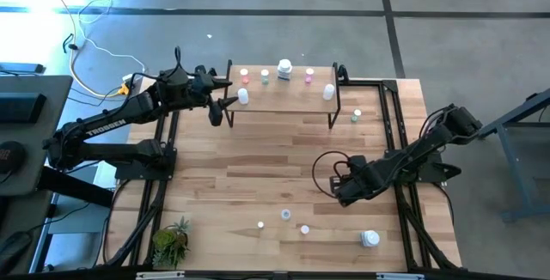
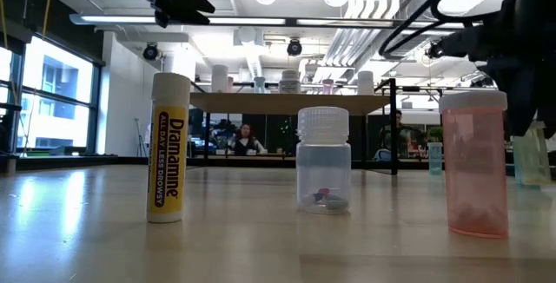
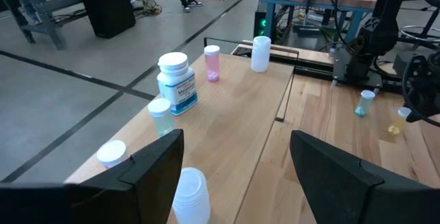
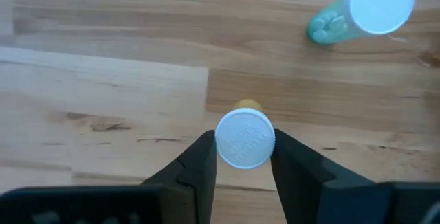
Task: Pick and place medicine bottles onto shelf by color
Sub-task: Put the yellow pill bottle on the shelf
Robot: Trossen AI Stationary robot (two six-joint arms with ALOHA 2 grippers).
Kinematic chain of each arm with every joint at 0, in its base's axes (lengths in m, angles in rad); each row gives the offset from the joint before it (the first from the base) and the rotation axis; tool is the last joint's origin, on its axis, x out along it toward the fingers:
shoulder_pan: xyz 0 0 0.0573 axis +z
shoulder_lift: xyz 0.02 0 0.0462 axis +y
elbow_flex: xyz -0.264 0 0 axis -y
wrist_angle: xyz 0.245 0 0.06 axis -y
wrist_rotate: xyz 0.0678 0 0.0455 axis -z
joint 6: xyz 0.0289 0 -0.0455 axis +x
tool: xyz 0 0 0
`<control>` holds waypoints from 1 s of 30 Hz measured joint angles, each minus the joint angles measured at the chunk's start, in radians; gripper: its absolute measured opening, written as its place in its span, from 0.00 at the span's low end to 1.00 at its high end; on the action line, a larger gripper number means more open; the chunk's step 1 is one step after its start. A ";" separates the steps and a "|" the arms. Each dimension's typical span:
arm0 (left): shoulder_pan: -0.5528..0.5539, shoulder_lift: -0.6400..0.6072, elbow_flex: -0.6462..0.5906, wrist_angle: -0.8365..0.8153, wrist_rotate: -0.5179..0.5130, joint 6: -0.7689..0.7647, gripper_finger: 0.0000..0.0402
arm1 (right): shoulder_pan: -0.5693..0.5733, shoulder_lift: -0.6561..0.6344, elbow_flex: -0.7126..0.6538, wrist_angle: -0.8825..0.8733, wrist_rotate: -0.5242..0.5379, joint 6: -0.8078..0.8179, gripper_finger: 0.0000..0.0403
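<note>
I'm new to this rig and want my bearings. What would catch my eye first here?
The right gripper, out over the plank table's right half, has its fingers closed on a small yellow-tinted bottle with a white cap, a teal bottle lying nearby. The left gripper hangs open over the light wooden shelf on black legs, where several small bottles already stand.

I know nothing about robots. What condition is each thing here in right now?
Right tool: closed around the yellow bottle, which stands upright on the table.
Left tool: open, empty, above the shelf.
Teal bottle: upright on the table, free.
Big labelled bottle: upright on the shelf.
Pink bottle: upright on the shelf.
Dramamine tube: upright on the table.
</note>
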 joint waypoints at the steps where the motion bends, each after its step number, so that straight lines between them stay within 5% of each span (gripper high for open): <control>1: 0.000 0.000 0.000 0.000 0.000 0.000 0.64 | 0.000 0.000 0.006 0.000 0.000 0.000 0.28; 11: 0.000 0.000 0.000 0.000 0.000 0.000 0.64 | -0.041 0.000 0.131 0.000 0.000 -0.093 0.28; 30: 0.000 0.000 0.000 0.000 0.000 0.000 0.64 | -0.411 0.000 0.386 -0.005 0.017 -0.707 0.28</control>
